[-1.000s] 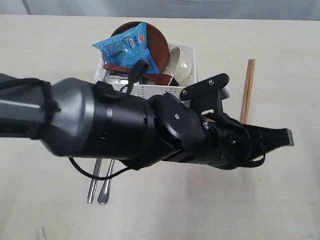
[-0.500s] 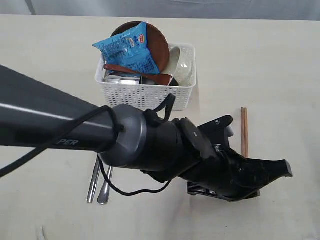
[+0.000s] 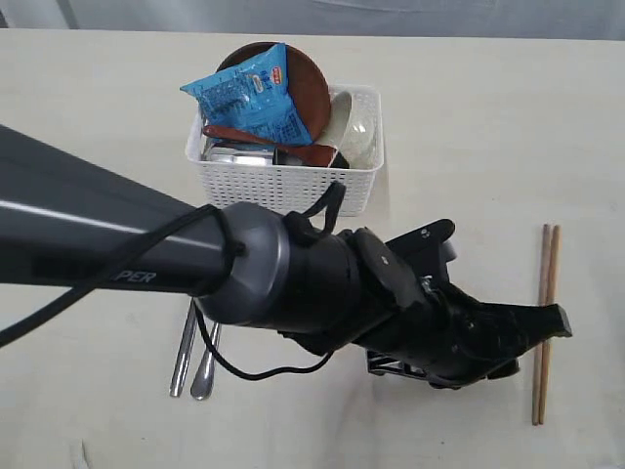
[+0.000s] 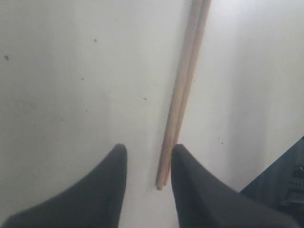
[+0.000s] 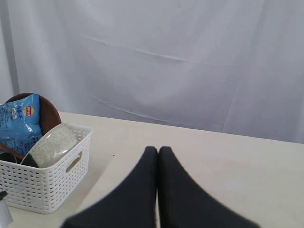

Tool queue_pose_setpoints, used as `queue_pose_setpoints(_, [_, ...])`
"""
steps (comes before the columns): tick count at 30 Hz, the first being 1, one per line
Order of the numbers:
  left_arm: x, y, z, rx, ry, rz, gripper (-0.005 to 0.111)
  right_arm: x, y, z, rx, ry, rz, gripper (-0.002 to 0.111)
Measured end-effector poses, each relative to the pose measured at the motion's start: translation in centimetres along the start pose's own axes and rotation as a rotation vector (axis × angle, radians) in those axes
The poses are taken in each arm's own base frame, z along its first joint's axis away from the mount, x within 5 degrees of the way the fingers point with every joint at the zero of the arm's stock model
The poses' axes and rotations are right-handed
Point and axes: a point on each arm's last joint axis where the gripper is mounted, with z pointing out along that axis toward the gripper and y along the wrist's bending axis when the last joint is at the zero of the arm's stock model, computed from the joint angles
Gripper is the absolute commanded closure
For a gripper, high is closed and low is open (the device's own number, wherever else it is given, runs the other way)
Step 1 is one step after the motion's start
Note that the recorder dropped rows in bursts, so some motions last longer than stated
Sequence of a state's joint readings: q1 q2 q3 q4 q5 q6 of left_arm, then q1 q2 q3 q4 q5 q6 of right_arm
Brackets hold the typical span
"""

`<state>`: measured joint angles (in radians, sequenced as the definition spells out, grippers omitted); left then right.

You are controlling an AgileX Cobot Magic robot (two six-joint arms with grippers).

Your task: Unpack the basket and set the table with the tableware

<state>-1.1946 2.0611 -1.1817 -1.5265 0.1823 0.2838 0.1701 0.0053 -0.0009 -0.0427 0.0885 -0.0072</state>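
Progress is partial: knife and fork (image 3: 195,352) lie on the table (image 3: 88,98), well apart from your left claw (image 4: 148,151). The chopsticks (image 4: 183,95) lie flat, one end between its tips. Plate (image 3: 311,83), bowl (image 3: 356,127) and spoon (image 3: 283,149) sit in the basket (image 3: 283,181) under a snack packet (image 3: 249,93). Your left claw is partly open, gripping nothing; contact with the chopsticks is unclear. Your right claw (image 5: 158,152) is closed and empty.

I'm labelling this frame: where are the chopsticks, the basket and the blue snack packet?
chopsticks (image 3: 543,322), exterior view, middle of the pair.
basket (image 3: 264,184), exterior view, front lattice wall.
blue snack packet (image 3: 249,93), exterior view, centre of the wrapper.
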Motion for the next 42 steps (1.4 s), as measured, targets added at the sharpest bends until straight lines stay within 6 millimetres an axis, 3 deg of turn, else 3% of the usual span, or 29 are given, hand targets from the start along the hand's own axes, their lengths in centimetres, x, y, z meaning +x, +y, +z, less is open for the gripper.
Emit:
queue_pose_setpoints(8, [-0.2, -0.2, -0.2, 0.000, -0.019, 0.128, 0.076, 0.0, 0.0, 0.0, 0.000, 0.000, 0.000, 0.109])
queue_pose_setpoints(13, [-0.9, -2.0, -2.5, 0.046, -0.088, 0.280, 0.091, 0.0, 0.0, 0.0, 0.000, 0.000, 0.000, 0.109])
queue_pose_setpoints(16, [-2.1, -3.3, -4.7, 0.081, -0.139, 0.360, 0.106, 0.0, 0.0, 0.0, 0.000, 0.000, 0.000, 0.109])
queue_pose_setpoints(22, [-5.3, -4.2, -10.2, 0.122, -0.255, 0.463, 0.107, 0.0, 0.0, 0.0, 0.000, 0.000, 0.000, 0.109])
queue_pose_setpoints(28, [-7.4, -2.5, -15.9, 0.094, -0.363, 0.538, 0.107, -0.1, 0.0, 0.0, 0.000, -0.011, 0.000, 0.109])
queue_pose_setpoints(33, [-8.9, -0.5, -20.6, 0.043, -0.472, 0.599, 0.107, -1.3, 0.0, -0.1, 0.000, -0.147, 0.013, 0.109])
queue_pose_setpoints(35, [-9.7, 0.2, -22.4, 0.035, -0.494, 0.595, 0.102, -1.7, 0.0, -0.2, 0.000, -0.190, 0.014, 0.109])
queue_pose_setpoints(40, [-12.3, 3.1, -24.9, 0.014, -0.418, 0.529, 0.069, -2.1, 0.0, -0.2, -0.004, -0.233, 0.045, 0.109])
queue_pose_setpoints(42, [-13.5, 4.1, -25.6, -0.013, -0.390, 0.524, 0.066, -2.2, 0.0, -0.3, -0.011, -0.238, 0.105, 0.109])
